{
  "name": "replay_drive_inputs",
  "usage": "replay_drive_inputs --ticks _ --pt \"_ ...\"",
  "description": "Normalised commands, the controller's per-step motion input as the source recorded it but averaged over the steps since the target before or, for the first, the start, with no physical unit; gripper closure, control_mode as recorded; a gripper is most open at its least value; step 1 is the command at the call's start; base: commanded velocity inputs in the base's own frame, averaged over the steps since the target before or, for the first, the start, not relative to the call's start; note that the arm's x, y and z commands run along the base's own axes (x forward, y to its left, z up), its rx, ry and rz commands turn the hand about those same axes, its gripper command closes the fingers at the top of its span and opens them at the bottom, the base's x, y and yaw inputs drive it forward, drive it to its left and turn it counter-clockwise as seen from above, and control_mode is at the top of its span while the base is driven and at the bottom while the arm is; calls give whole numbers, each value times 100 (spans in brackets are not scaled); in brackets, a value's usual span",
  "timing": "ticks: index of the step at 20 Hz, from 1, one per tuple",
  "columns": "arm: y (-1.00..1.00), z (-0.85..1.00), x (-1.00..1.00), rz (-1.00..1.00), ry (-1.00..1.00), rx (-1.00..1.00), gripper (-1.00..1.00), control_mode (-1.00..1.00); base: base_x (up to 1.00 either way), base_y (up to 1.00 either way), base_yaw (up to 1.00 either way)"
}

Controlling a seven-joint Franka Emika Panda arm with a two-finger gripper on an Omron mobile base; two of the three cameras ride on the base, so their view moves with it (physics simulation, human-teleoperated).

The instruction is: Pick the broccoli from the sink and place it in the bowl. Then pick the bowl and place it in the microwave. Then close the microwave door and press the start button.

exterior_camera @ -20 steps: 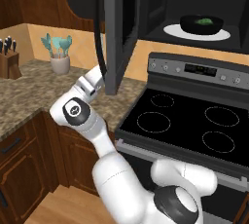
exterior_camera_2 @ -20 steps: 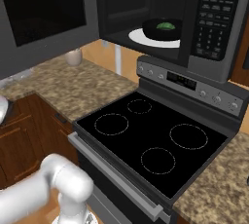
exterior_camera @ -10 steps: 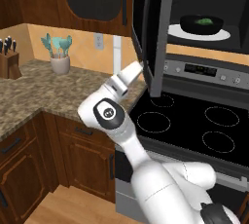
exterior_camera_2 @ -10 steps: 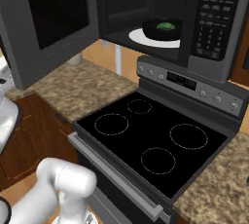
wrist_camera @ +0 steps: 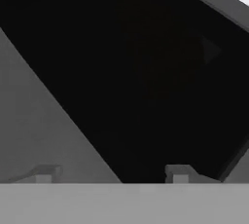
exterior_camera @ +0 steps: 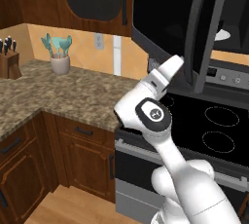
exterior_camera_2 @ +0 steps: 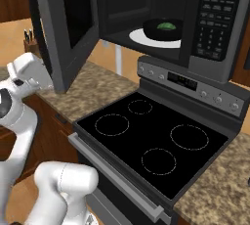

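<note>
Gripper [wrist_camera: 112,175] fingertips stand apart, clamped on nothing, pressed close to the microwave door [exterior_camera_2: 68,28]; actual contact is too dark to confirm in the hand view. Largest first: the microwave [exterior_camera_2: 215,23] hangs above the stove [exterior_camera_2: 156,141], cavity open, its door swung roughly halfway out toward the counter [exterior_camera: 44,96]. That door looks like a stiff, hinged, fairly heavy panel with slick glass, so pushing on the outer face near the free edge seems best. Inside, the bowl [exterior_camera_2: 163,29] sits on the turntable plate [exterior_camera_2: 141,38], holding the broccoli [exterior_camera_2: 167,25]
</note>
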Motion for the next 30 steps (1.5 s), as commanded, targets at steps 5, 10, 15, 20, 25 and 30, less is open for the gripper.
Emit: replay_drive_inputs --ticks 5,10,15,20,25,30 --pt "-82 24 -30 0 16 0 -100 -100 0 0 0" --pt "-75 26 -14 0 15 0 -100 -100 0 0 0" --pt "-53 4 47 0 32 0 -100 -100 0 0 0" --pt "-19 0 94 0 18 0 -100 -100 0 0 0" --pt "-23 0 64 0 14 0 -100 -100 0 0 0" --pt "-44 0 55 0 11 0 -100 -100 0 0 0"
